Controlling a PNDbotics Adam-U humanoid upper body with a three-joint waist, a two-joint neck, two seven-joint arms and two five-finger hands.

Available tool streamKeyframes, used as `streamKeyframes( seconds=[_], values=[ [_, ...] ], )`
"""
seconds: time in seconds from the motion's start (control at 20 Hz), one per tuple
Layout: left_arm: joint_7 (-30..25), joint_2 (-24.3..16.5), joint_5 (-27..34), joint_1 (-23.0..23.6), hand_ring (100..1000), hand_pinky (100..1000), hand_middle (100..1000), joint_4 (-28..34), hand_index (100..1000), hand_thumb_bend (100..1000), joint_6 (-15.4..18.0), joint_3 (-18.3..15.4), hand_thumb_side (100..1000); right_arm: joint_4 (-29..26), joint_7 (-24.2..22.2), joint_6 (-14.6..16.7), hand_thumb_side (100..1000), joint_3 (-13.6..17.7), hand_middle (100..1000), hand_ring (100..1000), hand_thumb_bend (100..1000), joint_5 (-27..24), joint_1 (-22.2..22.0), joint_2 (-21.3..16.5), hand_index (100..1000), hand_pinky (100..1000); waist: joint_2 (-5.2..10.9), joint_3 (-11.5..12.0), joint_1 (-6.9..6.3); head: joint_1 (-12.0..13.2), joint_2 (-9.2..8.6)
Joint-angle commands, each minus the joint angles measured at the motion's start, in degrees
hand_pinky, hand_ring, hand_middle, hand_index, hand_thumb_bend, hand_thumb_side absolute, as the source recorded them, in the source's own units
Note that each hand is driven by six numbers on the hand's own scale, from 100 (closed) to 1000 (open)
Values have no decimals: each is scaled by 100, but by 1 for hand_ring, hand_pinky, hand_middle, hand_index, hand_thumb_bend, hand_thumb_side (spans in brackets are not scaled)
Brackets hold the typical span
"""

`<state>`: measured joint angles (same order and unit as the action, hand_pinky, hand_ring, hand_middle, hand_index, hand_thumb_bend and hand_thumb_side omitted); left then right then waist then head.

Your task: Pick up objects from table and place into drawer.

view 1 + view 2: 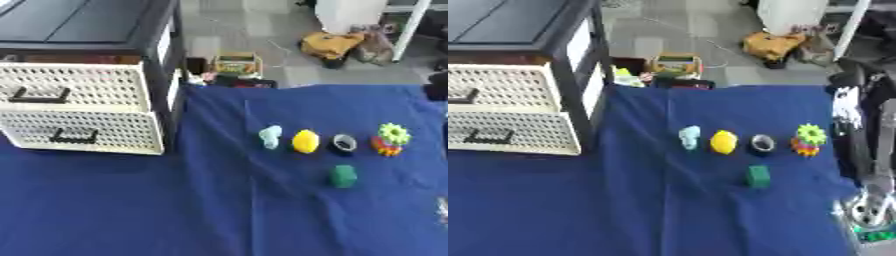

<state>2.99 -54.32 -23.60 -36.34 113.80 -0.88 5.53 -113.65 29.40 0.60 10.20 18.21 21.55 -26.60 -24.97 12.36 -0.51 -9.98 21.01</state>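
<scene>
In your left eye view, the drawer unit [87, 75] sits at the table's left, on the blue cloth [131, 210]. Its two perforated white drawers [79, 107] both stand pulled out a little, each with a dark handle, the lower one further forward; you cannot see inside either, so their contents cannot be told. To the right your objects lie in a row, apart from one another: a pale blue piece [270, 136], a yellow lemon-shaped thing [305, 141], a dark ring [344, 143], and a green gear atop a red-orange one [391, 139]. A green block [344, 176] lies nearer you, below the ring.

In your right eye view, your right arm [877, 150] runs down the right edge, well clear of the objects. Whether its hand is open or curled cannot be told. Your left hand shows nowhere.
</scene>
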Motion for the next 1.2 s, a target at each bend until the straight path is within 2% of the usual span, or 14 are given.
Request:
streamKeyframes(
  seconds=[0.05, 0.3, 0.75, 0.8, 1.1, 1.15, 1.2],
  values=[
    [-427, -385, 219, -153, 418, 504, 550, 79, 811, 100, -158, -41, 728, -94, 9, -6, 914, 37, 568, 586, 100, 31, 15, -178, 752, 587, 172, 5, -25, 126, 2],
    [-1178, -418, 411, -357, 412, 512, 537, 79, 823, 100, -357, 19, 779, -94, 9, -11, 913, 37, 568, 587, 100, 24, 6, -169, 752, 587, 207, 0, -32, 254, 20],
    [-2947, -578, 905, -773, 388, 502, 509, 79, 879, 100, -669, 168, 887, -94, 6, -21, 914, 33, 568, 587, 100, 21, -26, -168, 752, 587, 245, -1, -8, 205, -8],
    [-3166, -591, 947, -836, 371, 493, 499, 74, 883, 100, -682, 186, 877, -94, 4, -23, 914, 31, 568, 587, 100, 20, -28, -170, 753, 587, 247, 3, -7, 193, -12],
    [-4232, -524, 1008, -1402, 292, 429, 434, -303, 900, 100, -446, 370, 895, -94, -17, -23, 915, 13, 567, 587, 100, 18, -44, -181, 752, 587, 261, 24, -1, 130, -22],
    [-4351, -491, 988, -1491, 230, 385, 400, -393, 898, 100, -392, 402, 893, -94, -19, -24, 915, 11, 567, 587, 100, 18, -48, -181, 752, 587, 264, 22, 1, 122, -24],
    [-4451, -462, 954, -1572, 208, 368, 390, -483, 899, 100, -346, 436, 895, -94, -22, -24, 915, 8, 567, 587, 100, 17, -51, -180, 752, 587, 267, 19, 2, 116, -28]
  ],
)
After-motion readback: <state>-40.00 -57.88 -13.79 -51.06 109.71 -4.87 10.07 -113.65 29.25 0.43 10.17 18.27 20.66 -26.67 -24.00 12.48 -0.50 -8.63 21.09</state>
